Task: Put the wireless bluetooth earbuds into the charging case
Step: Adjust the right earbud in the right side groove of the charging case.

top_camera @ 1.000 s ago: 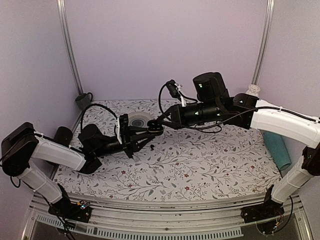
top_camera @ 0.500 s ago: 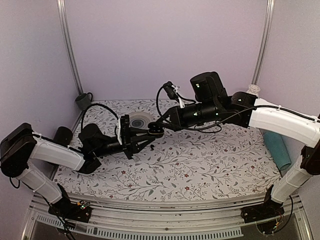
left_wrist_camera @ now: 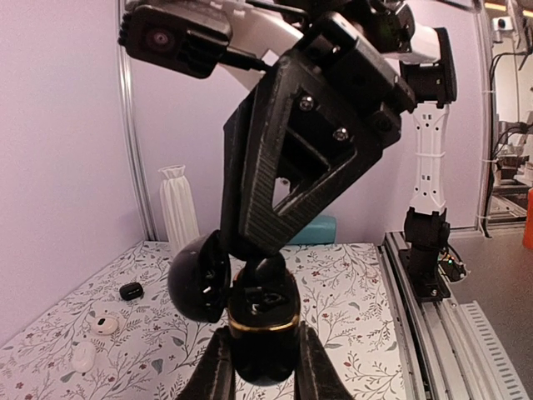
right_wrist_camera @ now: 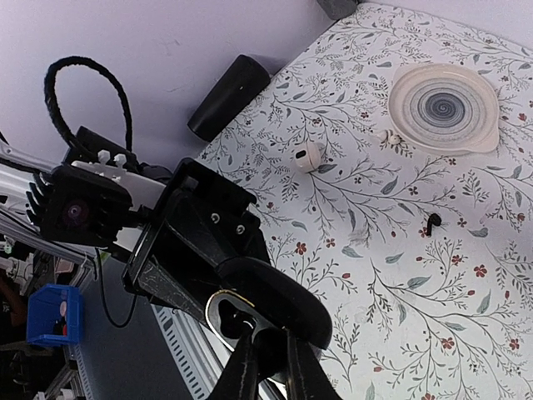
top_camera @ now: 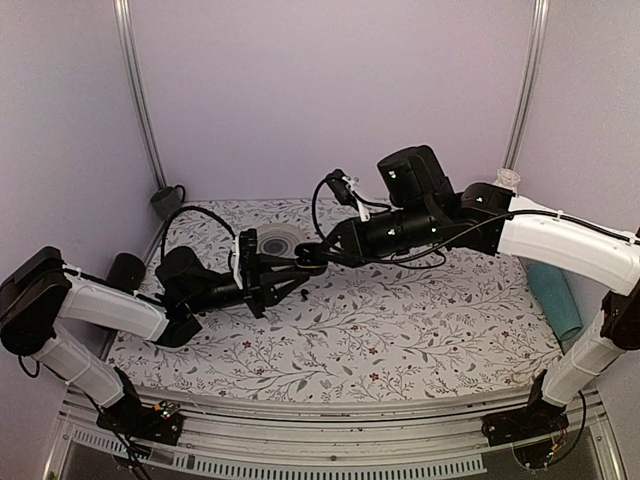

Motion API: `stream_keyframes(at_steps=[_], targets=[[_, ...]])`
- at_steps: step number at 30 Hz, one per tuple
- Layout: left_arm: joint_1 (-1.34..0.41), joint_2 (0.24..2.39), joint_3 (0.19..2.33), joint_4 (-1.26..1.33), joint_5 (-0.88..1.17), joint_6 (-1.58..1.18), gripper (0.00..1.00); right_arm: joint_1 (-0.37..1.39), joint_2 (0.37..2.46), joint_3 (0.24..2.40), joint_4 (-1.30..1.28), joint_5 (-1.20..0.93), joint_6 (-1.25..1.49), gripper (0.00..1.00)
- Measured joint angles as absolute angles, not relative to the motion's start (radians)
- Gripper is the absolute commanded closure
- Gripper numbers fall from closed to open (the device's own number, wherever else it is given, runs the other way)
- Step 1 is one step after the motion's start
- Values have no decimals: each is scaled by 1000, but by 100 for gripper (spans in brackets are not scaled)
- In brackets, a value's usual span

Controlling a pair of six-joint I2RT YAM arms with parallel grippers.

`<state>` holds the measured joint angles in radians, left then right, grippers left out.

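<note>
Half done at best, I judged. The left pincer (left_wrist_camera: 263, 354) clamped the open charging case (left_wrist_camera: 262, 310) aloft. The right pincer (right_wrist_camera: 266, 343), pinched nearly shut, had its tips in the case's mouth, whatever they held hidden. One black earbud (right_wrist_camera: 432, 222) lay loose well beyond it on the floral tabletop (right_wrist_camera: 416, 317), plain lilac walls (top_camera: 320, 90) closing it in.

We count two arms.
Left arm (top_camera: 110, 305): low, reaching rightward; left gripper (top_camera: 288, 272) clamped on the case (left_wrist_camera: 265, 333).
Right arm (top_camera: 560, 245): raised, stretched leftward; right gripper (top_camera: 314, 256) all but closed, tips at the case's open top.
</note>
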<state>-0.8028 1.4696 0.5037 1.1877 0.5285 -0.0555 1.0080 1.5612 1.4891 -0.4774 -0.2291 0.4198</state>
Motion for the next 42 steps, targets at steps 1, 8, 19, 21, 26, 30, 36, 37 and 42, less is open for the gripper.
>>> stream_keyframes(at_steps=[1, 8, 19, 21, 26, 30, 36, 37, 42], targets=[[-803, 1470, 504, 1188, 530, -56, 100, 1008, 1561, 1492, -481, -229, 420, 87], [-802, 1466, 504, 1188, 529, -57, 100, 1016, 1568, 1500, -488, -204, 420, 87], [-801, 1462, 500, 1192, 507, -56, 100, 1020, 1564, 1496, -479, -170, 432, 62], [-799, 1456, 498, 1197, 503, -55, 100, 1020, 1551, 1480, -469, -169, 439, 55], [-799, 1448, 490, 1237, 505, -48, 100, 1005, 1468, 1375, -365, -198, 499, 30], [-799, 1447, 474, 1276, 504, -29, 100, 959, 1369, 1203, -149, -288, 601, 18], [-802, 1431, 461, 1316, 492, 16, 100, 926, 1398, 1094, 61, -414, 759, 13], [-803, 1427, 461, 1320, 490, 26, 100, 926, 1410, 1090, 91, -432, 779, 13], [-807, 1415, 467, 1319, 487, 61, 100, 926, 1431, 1086, 192, -489, 855, 14]])
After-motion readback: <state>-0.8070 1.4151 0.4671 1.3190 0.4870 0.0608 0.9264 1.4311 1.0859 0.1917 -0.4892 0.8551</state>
